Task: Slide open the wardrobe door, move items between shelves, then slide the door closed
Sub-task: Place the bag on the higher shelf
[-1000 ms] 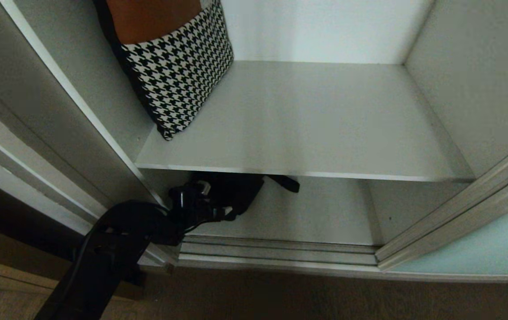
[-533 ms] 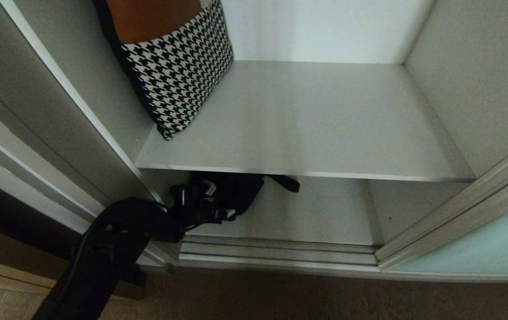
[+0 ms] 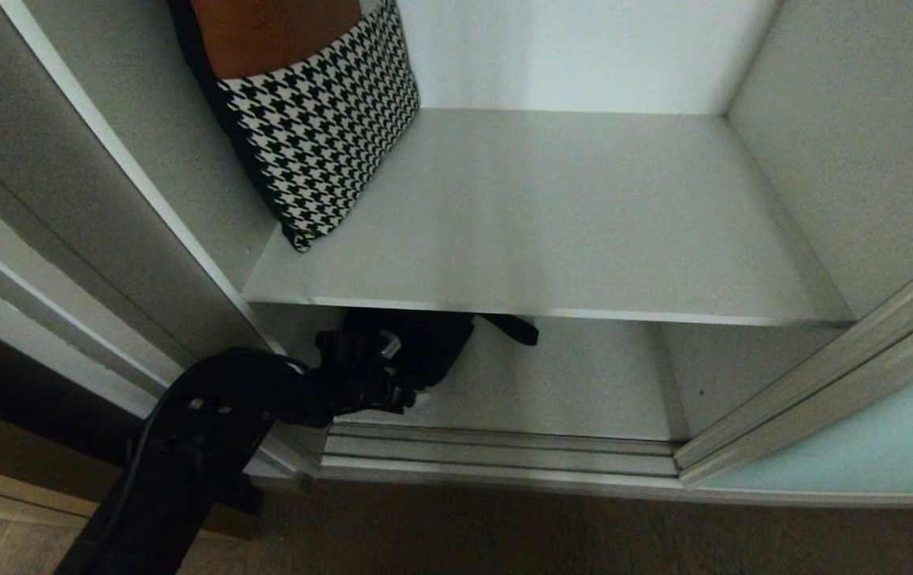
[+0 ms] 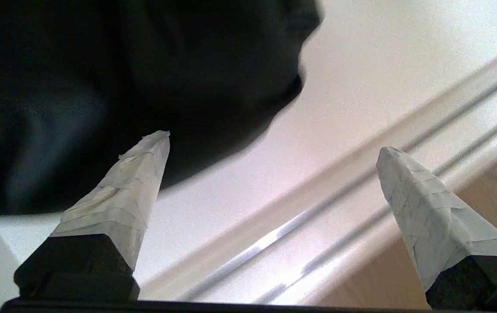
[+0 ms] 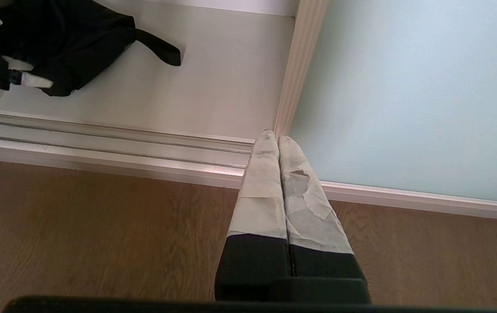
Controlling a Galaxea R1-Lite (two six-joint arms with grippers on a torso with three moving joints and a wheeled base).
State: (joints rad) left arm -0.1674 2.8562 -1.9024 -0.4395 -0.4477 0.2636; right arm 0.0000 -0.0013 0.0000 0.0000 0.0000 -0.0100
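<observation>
Left pincer (image 3: 392, 375) fingers spread wide, holding nothing, reaching into the bottom compartment under the shelves (image 3: 536, 216). Black bag (image 3: 424, 343) lies on the compartment floor just beyond the pincer; in the left wrist view one taped fingertip (image 4: 144, 161) overlaps its edge, contact cannot be told. Floor track (image 3: 504, 451) runs beside it. Houndstooth bag (image 3: 320, 128) on the shelf above. Sliding wardrobe door (image 3: 863, 447) well to the right. Right pincer (image 5: 278, 143) closed, empty, by the door's frame. No readable writing.
</observation>
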